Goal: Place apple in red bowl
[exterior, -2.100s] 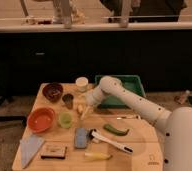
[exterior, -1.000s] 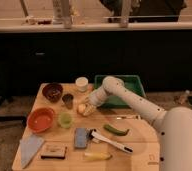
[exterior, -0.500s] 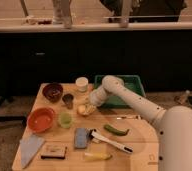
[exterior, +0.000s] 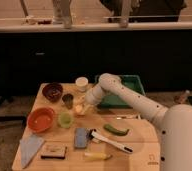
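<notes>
The white arm's two-finger gripper [exterior: 84, 104] is low over the wooden table [exterior: 139, 136], closed next to the small round yellowish apple [exterior: 79, 109], just beside the small pale green cup [exterior: 65, 119]; the round shallow orange-red bowl [exterior: 40, 120] sits beyond that cup

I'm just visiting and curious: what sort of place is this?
Probably a robot test area in an office kitchen or lab. A wooden table holds a red bowl and a green cup; a dark counter runs behind. The arm's end effector is closed next to an apple mid-table.
</notes>
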Robot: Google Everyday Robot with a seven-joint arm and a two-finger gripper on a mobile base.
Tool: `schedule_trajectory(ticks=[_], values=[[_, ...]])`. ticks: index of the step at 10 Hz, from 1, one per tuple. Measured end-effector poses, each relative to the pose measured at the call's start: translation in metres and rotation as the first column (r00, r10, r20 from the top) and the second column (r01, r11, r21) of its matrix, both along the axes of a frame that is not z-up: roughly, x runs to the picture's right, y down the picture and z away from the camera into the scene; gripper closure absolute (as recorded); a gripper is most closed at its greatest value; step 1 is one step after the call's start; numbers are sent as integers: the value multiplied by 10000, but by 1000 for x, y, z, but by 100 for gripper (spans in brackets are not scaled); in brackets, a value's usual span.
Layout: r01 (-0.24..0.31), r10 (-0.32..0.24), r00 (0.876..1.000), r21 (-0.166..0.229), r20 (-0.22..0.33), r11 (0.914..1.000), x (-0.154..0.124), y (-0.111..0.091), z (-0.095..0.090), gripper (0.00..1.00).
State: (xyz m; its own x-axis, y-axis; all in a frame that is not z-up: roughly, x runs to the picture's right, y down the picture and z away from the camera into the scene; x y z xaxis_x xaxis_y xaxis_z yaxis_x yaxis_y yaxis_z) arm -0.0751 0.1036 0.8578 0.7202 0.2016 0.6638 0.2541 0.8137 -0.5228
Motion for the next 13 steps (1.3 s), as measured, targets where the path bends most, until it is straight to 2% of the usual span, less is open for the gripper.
schedule_trajectory(ticks=[5, 8, 10, 13], values=[[76, -101, 9994, 707, 344, 9975, -9, -26, -38, 100], [235, -319, 9967, 1094, 753, 9937, -27, -38, -57, 100], [425, -552, 9923, 1137, 1112, 9926, -47, -37, -68, 100], [763, -924, 9792, 938, 1805, 9927, -80, -29, -80, 100]])
